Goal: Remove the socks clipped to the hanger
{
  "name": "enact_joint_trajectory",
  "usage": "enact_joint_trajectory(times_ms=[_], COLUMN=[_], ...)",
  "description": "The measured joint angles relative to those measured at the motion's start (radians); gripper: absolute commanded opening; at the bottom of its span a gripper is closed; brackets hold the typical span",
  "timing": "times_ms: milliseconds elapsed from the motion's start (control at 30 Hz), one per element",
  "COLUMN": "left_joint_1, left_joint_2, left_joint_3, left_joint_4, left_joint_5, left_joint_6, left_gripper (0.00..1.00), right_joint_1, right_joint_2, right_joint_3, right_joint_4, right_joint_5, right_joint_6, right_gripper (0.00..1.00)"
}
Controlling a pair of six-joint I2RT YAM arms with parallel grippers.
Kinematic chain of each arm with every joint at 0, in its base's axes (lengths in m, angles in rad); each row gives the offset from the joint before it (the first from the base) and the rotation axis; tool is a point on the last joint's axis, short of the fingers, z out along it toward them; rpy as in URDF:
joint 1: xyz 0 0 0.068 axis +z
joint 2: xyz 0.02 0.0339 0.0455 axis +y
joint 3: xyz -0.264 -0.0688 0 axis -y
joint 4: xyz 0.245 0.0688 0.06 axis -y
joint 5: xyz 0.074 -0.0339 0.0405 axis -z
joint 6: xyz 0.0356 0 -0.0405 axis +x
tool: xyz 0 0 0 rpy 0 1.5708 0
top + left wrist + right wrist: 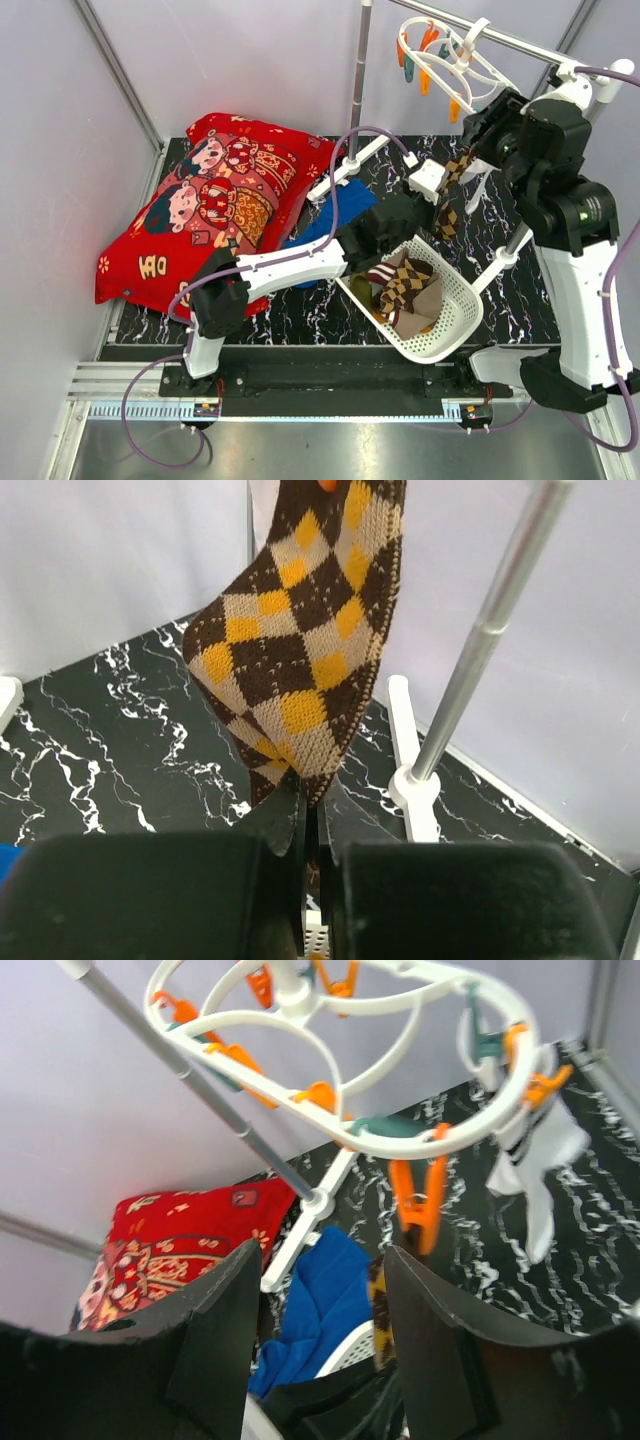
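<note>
Step in hand: freeing the checked sock (300, 660), which hangs below the hanger (400, 1145).
Left gripper (310, 810): fingers clamped partway up the sock.
Right gripper (322, 1255): fingers apart, just under a hanger peg (415, 1200).
White sock (530, 1170) is clipped to the hanger rim.
Next, likely: a steady downward pull.

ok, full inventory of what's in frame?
hanger: 1, white, orange and teal pegs, on the rack
checked sock: 1, brown and yellow, hanging under hanger
banded sock: 1, white with dark bands, clipped to the hanger
loose socks: several, mixed colours, in the basket
basket: 1, white, table front
blue cloth: 1, blue, behind the basket
cushion: 1, red, table left
rack: 1, silver, table back
left gripper: 1, black, shut on the checked sock's middle
right gripper: 1, black, open, just below the hanger
</note>
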State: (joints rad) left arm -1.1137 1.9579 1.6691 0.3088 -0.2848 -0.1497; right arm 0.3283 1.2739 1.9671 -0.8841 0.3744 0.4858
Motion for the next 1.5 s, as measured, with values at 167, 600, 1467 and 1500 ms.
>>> enact_joint_trajectory(times_ms=[167,600,1467,1500], left_joint_1=[-0.034,-0.093,-0.105,-0.106], left_joint_2=[-0.015,-0.042,-0.042,-0.042], left_joint_3=[-0.002,-0.034,-0.034,-0.034], left_joint_4=[0.008,0.041,0.045,0.045], left_joint_5=[-0.03,-0.098,-0.111,-0.111], left_joint_6=[0.035,0.116,0.137,0.14], left_gripper=[0.0,0.0,0.0,0.0], right_joint_1=[0.0,0.0,0.0,0.0], right_joint_2=[-0.036,0.034,0.167,0.166], right_joint_3=[0.002,0.006,0.035,0.032], right_joint_4=[-0.042,-0.106,-0.058,-0.056], right_joint_5=[0.071,0.193,0.21,0.21], right_joint_6=[-0.029,-0.099,-0.217,-0.217], right_gripper=[0.58,0.6,0.57,0.57])
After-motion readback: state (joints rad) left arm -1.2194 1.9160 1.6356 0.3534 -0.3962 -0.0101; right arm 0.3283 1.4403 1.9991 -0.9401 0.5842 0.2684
